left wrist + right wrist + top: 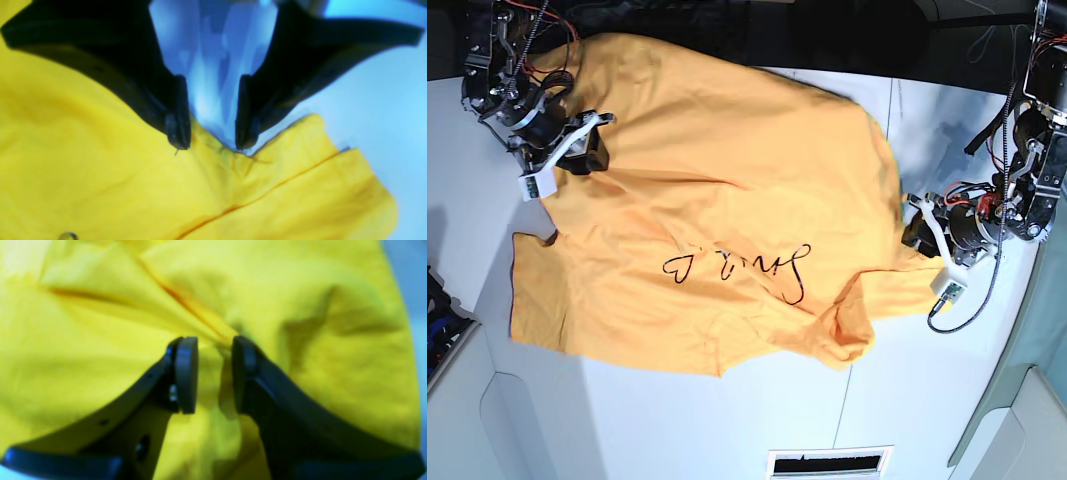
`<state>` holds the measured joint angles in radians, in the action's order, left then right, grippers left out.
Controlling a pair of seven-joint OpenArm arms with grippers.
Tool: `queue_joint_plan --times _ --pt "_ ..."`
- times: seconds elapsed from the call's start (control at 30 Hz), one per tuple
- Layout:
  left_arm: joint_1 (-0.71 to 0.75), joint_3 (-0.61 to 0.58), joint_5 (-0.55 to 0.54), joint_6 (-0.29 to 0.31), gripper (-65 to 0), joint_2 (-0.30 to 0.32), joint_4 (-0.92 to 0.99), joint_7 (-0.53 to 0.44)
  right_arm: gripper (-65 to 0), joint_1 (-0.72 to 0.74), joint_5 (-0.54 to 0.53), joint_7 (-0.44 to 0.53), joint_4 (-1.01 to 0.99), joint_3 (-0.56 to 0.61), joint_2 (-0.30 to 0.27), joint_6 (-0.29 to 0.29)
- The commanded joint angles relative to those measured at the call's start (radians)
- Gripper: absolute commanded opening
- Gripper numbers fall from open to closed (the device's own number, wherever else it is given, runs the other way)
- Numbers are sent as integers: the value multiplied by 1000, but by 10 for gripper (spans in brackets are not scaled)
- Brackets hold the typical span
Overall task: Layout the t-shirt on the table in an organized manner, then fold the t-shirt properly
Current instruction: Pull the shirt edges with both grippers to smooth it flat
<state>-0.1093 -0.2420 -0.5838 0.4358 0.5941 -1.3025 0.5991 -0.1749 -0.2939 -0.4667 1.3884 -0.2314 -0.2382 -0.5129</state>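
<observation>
The orange t-shirt [717, 210] lies spread over the white surface [927, 400], mostly flat but rumpled, with thin black handwritten-looking line markings [737, 268] showing near its middle. Its lower edge runs across the surface toward the front of the base view, and one sleeve [862, 310] is bunched and creased at the shirt's edge nearest the left hand [919, 232]. That left hand sits at the shirt's side edge, its fingers [178, 113] standing apart with a narrow gap; in the left wrist view their tips rest right at the fabric border, a puckered fold of cloth lying just under and between them, and bare surface shows beyond. The cloth is not pinched there. The right hand [577, 150] is at the opposite, upper corner of the shirt, over the fabric. In the right wrist view its two pads [186, 373] stand a little apart, with a raised ridge of shirt cloth running up between them, and creases fan out from that spot.
</observation>
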Motion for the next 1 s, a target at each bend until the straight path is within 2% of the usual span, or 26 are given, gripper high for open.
queue_joint_plan --times 0.0,0.1,0.2,0.33,0.43,0.53,0.7,0.8,0.9,0.97 --pt "3 8 -31 24 -390 9 -28 -8 -461 7 19 -16 5 -28 -16 20" --pt "48 8 -56 29 -390 -24 -46 -3 -461 41 -37 -12 5 -68 -16 19" --pt "91 8 -56 30 -390 -94 -47 9 -461 82 -112 -13 5 -73 -14 14" --pt "133 8 -56 59 -390 -182 -58 11 -461 143 -202 -53 16 -73 18 -34" --pt "137 11 -55 58 -390 -195 -115 11 -461 172 -245 -135 50 -71 68 -40" --pt "128 60 -54 58 -390 -195 -204 11 -461 171 -275 -177 85 -54 123 -53" --pt "71 158 -23 45 -390 -175 -248 10 -461 162 -248 -188 91 50 212 -53" --pt "45 164 -4 20 -390 -143 -239 -12 -461 161 -171 -180 91 145 253 -51" --pt "12 164 35 20 -390 -139 -222 -38 -461 164 -63 -115 91 246 282 -10" --pt "-10 159 13 17 -390 -141 -201 -42 -461 164 11 -84 88 309 302 38"
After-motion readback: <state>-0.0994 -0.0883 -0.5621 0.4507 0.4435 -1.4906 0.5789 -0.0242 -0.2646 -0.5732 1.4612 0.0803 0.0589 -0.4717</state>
